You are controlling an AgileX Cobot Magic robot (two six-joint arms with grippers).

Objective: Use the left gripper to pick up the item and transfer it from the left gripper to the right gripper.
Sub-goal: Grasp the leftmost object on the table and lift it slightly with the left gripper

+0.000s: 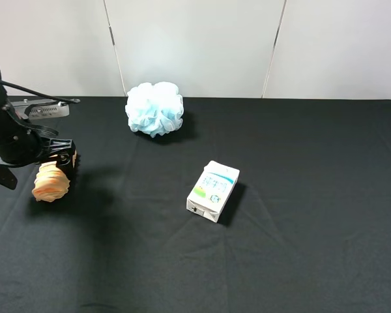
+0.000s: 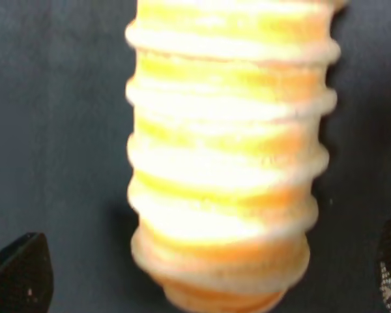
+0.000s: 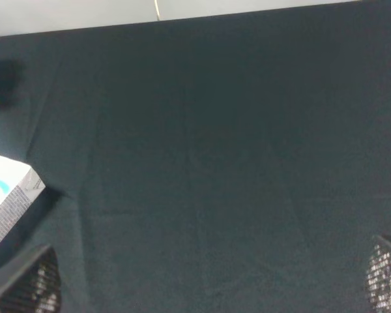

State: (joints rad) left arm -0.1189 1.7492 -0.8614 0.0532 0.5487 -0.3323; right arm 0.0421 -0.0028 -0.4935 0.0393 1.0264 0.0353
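Exterior high view: a black-draped tabletop (image 1: 300, 228) fills nearly the whole frame, with white panels (image 1: 195, 45) behind it. The left arm (image 1: 13, 137) comes in from the left edge, a black mass with a cable looping over it. The left gripper (image 1: 66, 163) at its end sits over the far end of the item (image 1: 50, 183).

A pale blue bath puff (image 1: 154, 109) sits towards the back of the tabletop, left of centre. A white carton (image 1: 213, 190) with green-blue print lies flat near the middle, well apart from the puff and from the item.

The item, a tan-orange ridged oblong, is at the left side of the tabletop (whether it rests on the cloth or hangs just above it, I cannot tell). In the left wrist view it runs between the two black fingers (image 2: 16, 274). The fingers stand spread, with a strip of dark cloth showing on each side of it, so they are not pressing it.

The right gripper (image 3: 208, 277) appears only in its own wrist view, fingers wide apart at the frame's corners with bare cloth between them. A corner of the carton shows near one finger.
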